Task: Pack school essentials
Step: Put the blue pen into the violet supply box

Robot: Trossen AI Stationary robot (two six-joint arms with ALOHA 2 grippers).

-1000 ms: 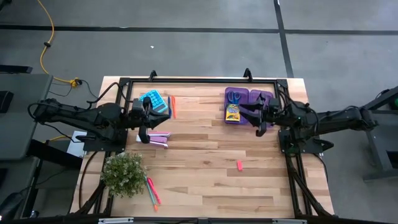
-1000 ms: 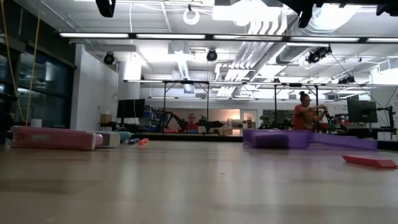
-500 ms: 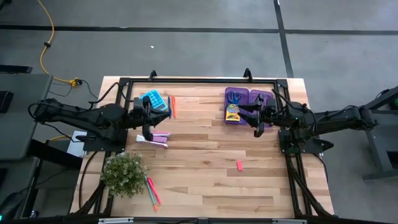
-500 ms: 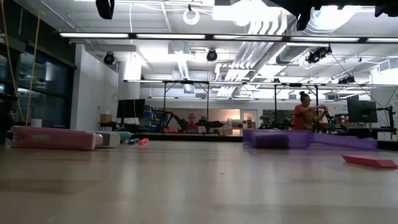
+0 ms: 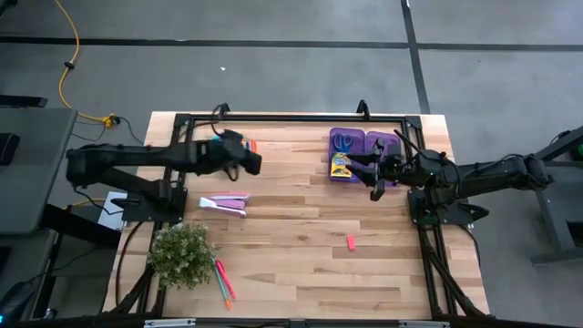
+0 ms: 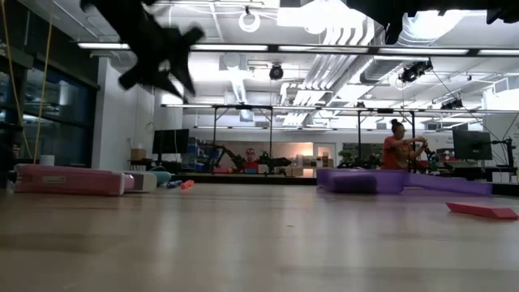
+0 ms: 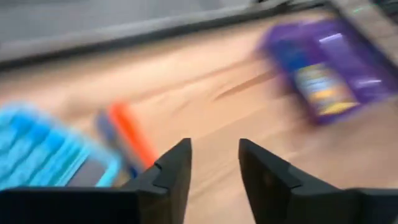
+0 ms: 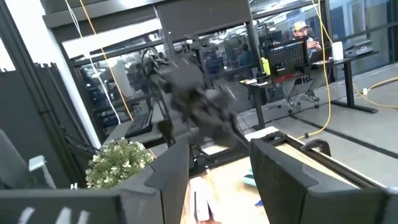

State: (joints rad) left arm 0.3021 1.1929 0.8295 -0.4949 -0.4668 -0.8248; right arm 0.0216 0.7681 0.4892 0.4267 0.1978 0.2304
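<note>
Left gripper: the left gripper (image 5: 248, 162) is up off the wood at the far left of the table, fingers (image 7: 171, 171) parted with bare gap between them, nothing held.
Left arm: stretched out level from the left edge, wrist hanging over the blue calculator (image 7: 43, 155) and the orange pen (image 5: 253, 155); from table height it shows as a dark blur high up (image 6: 154, 45).
Under the left claw: orange pen lying flat beside the blue calculator, both on the wood, claw above them and not touching.
Right gripper: the right gripper (image 5: 373, 178) is high above the purple case (image 5: 364, 146), fingers (image 8: 171, 171) spread apart, empty.
Right arm: reaching in high from the right edge, forearm level, wrist pointing across the table toward the left arm.
Purple case: at the far right, open, with the scissors (image 5: 343, 141) and the crayon box (image 5: 341, 165) lying inside it.
Loose items: pink eraser (image 5: 350, 241) alone on the wood, well apart from both claws; a pink-and-white flat item (image 5: 225, 203) near the left arm; more pens (image 5: 221, 281) beside the potted plant (image 5: 180, 254) at the near left corner.
</note>
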